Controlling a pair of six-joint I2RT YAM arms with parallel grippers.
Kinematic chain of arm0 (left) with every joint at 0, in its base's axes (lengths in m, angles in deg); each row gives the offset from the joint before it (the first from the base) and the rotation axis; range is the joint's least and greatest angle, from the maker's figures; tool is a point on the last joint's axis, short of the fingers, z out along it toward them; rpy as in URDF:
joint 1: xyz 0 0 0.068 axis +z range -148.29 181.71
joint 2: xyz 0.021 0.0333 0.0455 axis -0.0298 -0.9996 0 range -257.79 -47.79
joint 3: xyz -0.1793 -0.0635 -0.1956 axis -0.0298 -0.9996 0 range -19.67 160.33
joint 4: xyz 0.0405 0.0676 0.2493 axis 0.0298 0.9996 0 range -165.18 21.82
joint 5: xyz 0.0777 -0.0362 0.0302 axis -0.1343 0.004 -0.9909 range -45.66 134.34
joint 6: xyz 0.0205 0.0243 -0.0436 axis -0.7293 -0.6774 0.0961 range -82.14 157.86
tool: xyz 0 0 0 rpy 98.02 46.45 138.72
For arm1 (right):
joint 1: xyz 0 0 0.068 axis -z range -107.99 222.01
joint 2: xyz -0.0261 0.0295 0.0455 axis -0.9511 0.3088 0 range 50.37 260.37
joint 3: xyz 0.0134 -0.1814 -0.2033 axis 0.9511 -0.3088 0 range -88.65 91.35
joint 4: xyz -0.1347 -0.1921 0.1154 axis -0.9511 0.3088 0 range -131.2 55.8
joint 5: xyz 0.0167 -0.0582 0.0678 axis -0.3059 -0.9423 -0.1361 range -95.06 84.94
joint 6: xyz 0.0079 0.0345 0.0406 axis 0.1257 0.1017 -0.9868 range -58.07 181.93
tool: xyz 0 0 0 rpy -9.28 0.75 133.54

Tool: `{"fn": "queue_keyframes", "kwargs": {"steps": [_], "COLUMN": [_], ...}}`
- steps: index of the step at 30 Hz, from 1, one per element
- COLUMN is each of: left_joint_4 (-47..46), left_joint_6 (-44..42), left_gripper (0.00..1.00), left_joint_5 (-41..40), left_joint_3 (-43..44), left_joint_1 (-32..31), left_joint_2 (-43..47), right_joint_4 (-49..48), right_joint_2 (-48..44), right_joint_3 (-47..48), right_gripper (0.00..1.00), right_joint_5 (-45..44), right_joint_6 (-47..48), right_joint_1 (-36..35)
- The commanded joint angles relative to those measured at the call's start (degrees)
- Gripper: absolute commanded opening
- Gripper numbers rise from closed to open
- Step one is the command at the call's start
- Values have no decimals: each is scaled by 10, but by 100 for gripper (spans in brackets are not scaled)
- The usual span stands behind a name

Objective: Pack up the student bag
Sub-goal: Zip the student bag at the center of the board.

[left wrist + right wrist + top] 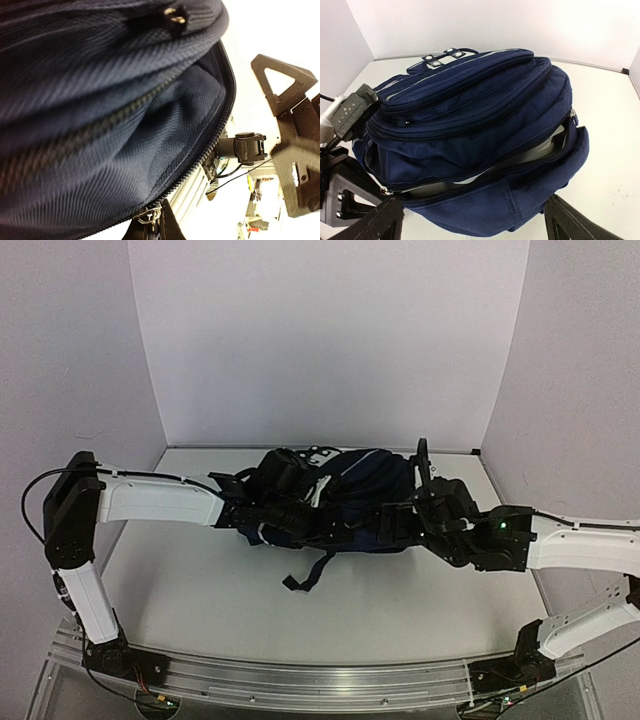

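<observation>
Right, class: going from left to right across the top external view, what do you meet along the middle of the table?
left arm → student bag → right arm. Both grippers overlap the bag, so they are left out of the order.

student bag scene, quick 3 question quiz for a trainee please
1. True or false: the student bag rests on the table.
2. In the right wrist view, the right hand's fingers are: A) spread wide, B) pinching a strap, C) out of view.
3. Fill in: the lining showing inside the bag is light ____.
Key: 1 true; 2 A; 3 grey.
</observation>
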Motion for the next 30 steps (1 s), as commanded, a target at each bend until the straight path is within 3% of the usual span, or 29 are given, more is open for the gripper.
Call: {"fn": "queue_keyframes", "kwargs": {"steps": [1, 3, 6, 11, 15, 20, 25, 30], "left_joint_4": [-92, -95, -97, -56, -17, -68, -94, -147], "left_joint_6": [16, 31, 48, 98, 156, 196, 205, 219], "left_gripper": [12, 30, 50, 65, 68, 70, 81, 76], "left_joint_5": [66, 64, 45, -27, -65, -62, -67, -54], "left_joint_3": [65, 43, -16, -126, -202, -277, -295, -313], "left_joint_1": [-7, -4, 0, 23, 75, 130, 154, 176], "left_joint_2": [-24, -19, 24, 124, 161, 172, 164, 135], "right_joint_4": [25, 26, 27, 8, -42, -85, -88, -88], "right_joint_2": [-12, -16, -30, -43, -25, 32, 118, 175], "right_joint_3": [-23, -23, -27, -50, -80, -78, -35, -5], "right_gripper": [97, 97, 94, 87, 78, 72, 65, 57], "right_joint_5": [6, 28, 88, 175, 221, 232, 210, 166], "right_joint_6": [-46, -60, -96, -188, -245, -258, -249, -264], "right_joint_1": [0, 0, 0, -5, -17, -24, -37, -38]}}
